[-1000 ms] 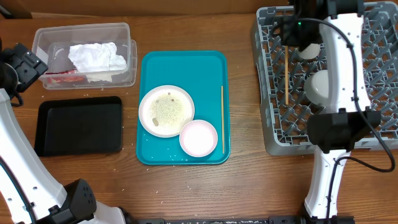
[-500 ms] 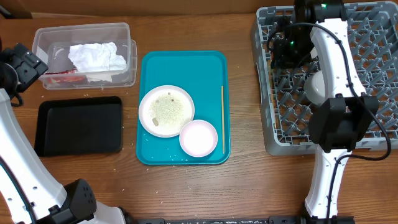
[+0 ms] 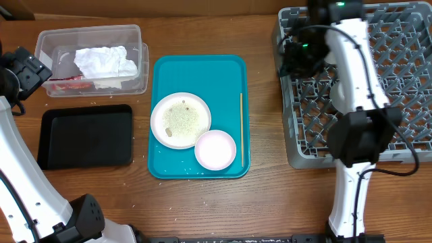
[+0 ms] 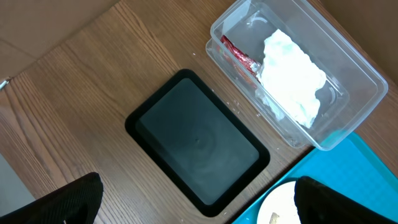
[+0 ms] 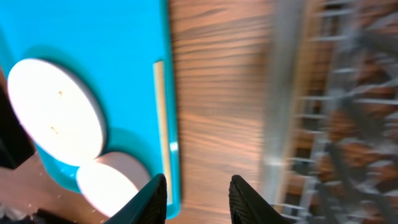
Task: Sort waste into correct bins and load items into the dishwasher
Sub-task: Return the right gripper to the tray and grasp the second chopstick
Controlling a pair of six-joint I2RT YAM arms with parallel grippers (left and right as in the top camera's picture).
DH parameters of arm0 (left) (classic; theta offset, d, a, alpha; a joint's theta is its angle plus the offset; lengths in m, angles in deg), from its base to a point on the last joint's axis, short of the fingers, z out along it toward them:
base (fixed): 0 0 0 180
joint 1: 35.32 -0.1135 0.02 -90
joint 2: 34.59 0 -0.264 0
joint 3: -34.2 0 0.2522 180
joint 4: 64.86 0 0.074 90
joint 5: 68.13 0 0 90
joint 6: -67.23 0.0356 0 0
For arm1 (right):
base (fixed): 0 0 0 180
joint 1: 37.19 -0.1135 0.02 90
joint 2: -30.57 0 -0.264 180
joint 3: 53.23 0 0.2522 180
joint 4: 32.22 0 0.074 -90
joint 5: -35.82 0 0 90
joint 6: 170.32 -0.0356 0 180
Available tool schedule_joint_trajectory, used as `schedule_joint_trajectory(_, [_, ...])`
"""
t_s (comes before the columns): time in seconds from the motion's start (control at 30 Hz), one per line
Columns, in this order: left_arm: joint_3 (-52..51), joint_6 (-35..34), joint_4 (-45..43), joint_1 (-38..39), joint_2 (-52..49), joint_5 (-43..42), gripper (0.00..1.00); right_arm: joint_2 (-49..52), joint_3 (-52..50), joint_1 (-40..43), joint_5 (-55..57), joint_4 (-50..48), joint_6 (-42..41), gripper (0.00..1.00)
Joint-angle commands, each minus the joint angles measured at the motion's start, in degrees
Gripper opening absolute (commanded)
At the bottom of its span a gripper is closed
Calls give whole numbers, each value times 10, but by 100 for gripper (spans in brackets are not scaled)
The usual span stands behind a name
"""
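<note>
Two grippers apart and empty, right gripper (image 5: 198,186) shifted left to dish rack (image 3: 405,81) edge, left gripper (image 4: 198,186) unmoved.

Right arm (image 3: 351,74): has swung left across the dish rack (image 3: 405,40) and now lies over its left-middle part
Right gripper (image 3: 297,57): gone from the rack's rear middle to its left edge, fingers apart with nothing between them
White cup and white bowl: seen in the rack a second ago, now hidden beneath the arm
</note>
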Motion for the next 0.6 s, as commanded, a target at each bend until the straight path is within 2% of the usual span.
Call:
schedule_joint_trajectory(0.0, [0, -5, 0, -2, 7, -2, 100, -21, 6, -59, 8, -9, -56, 35])
schedule_joint_trajectory(0.17, [0, -5, 0, -2, 7, -2, 100, -21, -36, -138, 137, -52, -144, 35])
schedule_joint_trajectory(0.27, [0, -5, 0, -2, 7, -2, 100, -21, -77, -172, 194, -89, -156, 35])
schedule_joint_trajectory(0.57, [0, -5, 0, -2, 7, -2, 100, -21, -244, -197, 189, -207, -170, 34])
